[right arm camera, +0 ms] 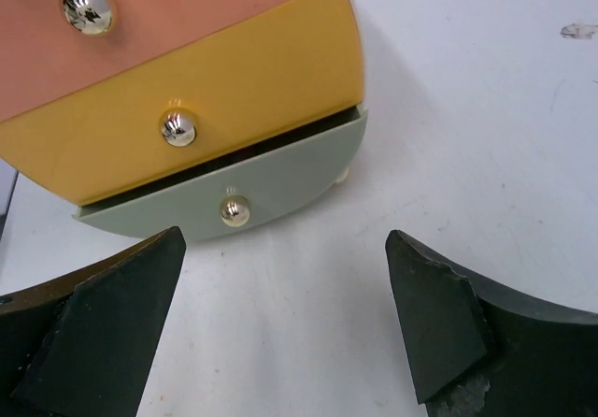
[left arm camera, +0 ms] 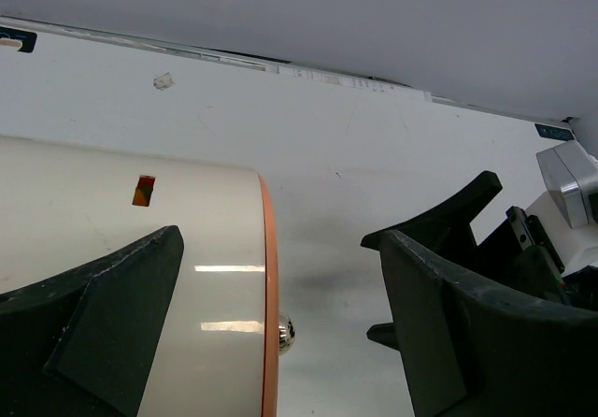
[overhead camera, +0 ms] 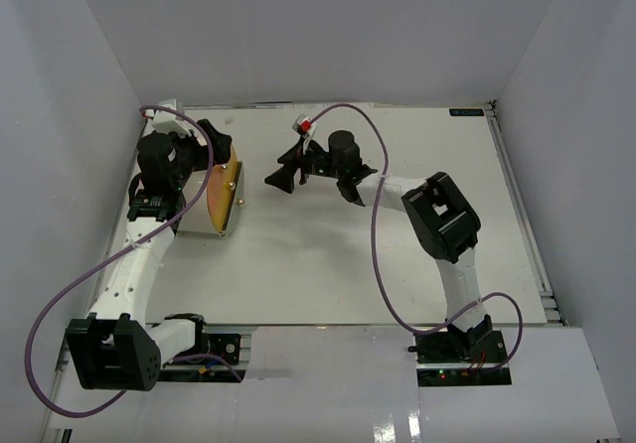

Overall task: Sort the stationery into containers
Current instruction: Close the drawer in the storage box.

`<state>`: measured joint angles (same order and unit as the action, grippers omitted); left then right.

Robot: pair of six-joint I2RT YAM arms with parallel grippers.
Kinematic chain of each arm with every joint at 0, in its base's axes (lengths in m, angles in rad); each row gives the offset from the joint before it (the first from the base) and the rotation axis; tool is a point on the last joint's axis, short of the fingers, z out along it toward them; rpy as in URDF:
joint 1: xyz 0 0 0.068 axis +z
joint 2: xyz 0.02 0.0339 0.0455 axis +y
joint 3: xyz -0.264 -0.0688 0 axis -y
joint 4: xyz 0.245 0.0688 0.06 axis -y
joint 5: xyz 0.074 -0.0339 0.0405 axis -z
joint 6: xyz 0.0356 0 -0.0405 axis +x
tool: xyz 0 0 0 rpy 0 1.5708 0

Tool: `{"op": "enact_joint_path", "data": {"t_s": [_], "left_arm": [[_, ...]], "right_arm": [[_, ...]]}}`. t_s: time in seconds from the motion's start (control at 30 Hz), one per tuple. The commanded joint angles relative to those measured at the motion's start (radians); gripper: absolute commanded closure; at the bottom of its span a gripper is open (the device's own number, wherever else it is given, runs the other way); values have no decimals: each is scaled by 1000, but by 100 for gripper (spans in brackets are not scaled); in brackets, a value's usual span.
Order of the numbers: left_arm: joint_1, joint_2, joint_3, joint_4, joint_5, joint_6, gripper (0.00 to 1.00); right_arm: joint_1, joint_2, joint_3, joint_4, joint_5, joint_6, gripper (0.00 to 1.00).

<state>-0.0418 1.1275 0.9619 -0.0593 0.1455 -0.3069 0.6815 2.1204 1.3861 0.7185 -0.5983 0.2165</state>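
Observation:
No stationery shows in any view. The cream drum [left arm camera: 121, 221] lies at the table's left, its round face [overhead camera: 226, 197] turned right. On that face the containers are a pink drawer [right arm camera: 187, 15], a yellow drawer [right arm camera: 234, 90] and a grey-green drawer [right arm camera: 280, 179], each with a brass knob. A dark gap shows above the grey-green one, which stands slightly out. My left gripper [left arm camera: 280, 239] is open over the drum's front rim, one finger above the drum body. My right gripper [right arm camera: 285, 239] is open and empty, facing the drawers just short of the grey-green one.
In the left wrist view, the right arm's fingers [left arm camera: 448, 221] reach in from the right. A small white scrap [left arm camera: 163, 81] lies near the back rail. Grey walls close in the table's left, back and right sides.

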Motion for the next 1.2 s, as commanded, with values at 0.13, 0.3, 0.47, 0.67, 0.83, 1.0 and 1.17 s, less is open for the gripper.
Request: {"op": "enact_joint_path", "data": {"t_s": [0.13,0.3,0.47,0.67,0.83,1.0,1.17], "left_arm": [[-3,8,-40,-154,17,-14,2],[-3,11,-41,-154,20,-17,2],[-1,17,-42,-155,28,-20,2],[-1,23,-43,-149,60,-34,2],[-1,31,-42,-149,71,-37,2],[-1,28,-42,-148,86,-40,2],[-1,31,-45,-143,106,-49,2]], "right_arm": [[42,148,146,58,-37,70,7],[65,237,241,27,-52,73,7],[93,318,367,-2,-75,83,7],[125,429,522,-51,-90,89,7],[128,470,574,-47,-104,106,7],[128,477,573,-30,-119,113,6],[138,501,610,-28,-120,133,6]]}}
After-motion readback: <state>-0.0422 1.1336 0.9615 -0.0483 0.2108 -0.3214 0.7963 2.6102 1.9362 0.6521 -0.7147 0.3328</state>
